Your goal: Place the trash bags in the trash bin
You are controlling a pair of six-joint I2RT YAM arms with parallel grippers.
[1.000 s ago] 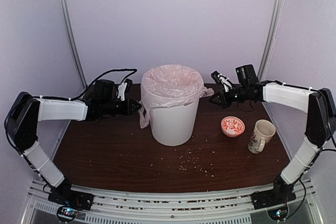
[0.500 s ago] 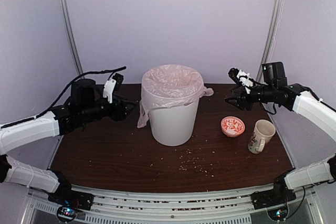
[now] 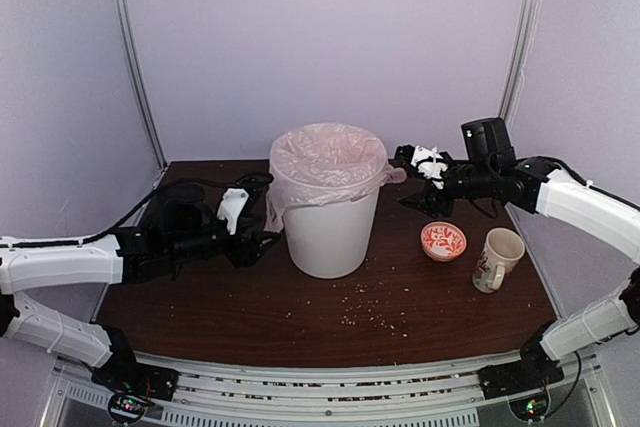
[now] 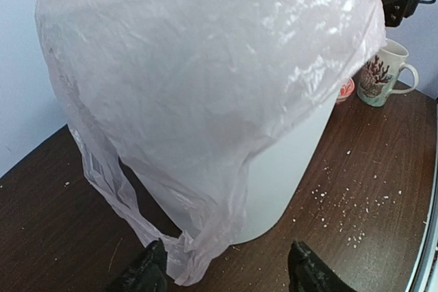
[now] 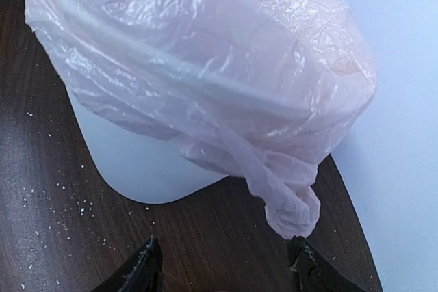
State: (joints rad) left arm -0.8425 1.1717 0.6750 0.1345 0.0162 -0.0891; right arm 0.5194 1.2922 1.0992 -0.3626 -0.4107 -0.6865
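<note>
The white trash bin (image 3: pixel 330 237) stands mid-table with the pale-pink trash bag (image 3: pixel 328 162) lining it and folded out over its rim. My left gripper (image 3: pixel 265 229) is open at the bin's left side. In the left wrist view the bag (image 4: pixel 205 66) drapes over the bin (image 4: pixel 287 169), and its hanging handle loop (image 4: pixel 181 258) brushes the left finger of the left gripper (image 4: pixel 228 258). My right gripper (image 3: pixel 405 180) is open beside the bin's right rim. In the right wrist view a bunched handle loop (image 5: pixel 291 203) dangles just above the right gripper (image 5: pixel 224 251).
A small red patterned bowl (image 3: pixel 443 241) and a floral mug (image 3: pixel 497 258) sit to the right of the bin. Crumbs (image 3: pixel 375 319) are scattered on the dark wood table in front. Metal poles rise at both back corners.
Both grippers have opened and let go of the bag. Both arms pulled away from the bin, then came back; the left one is now higher, near the hanging loop.
</note>
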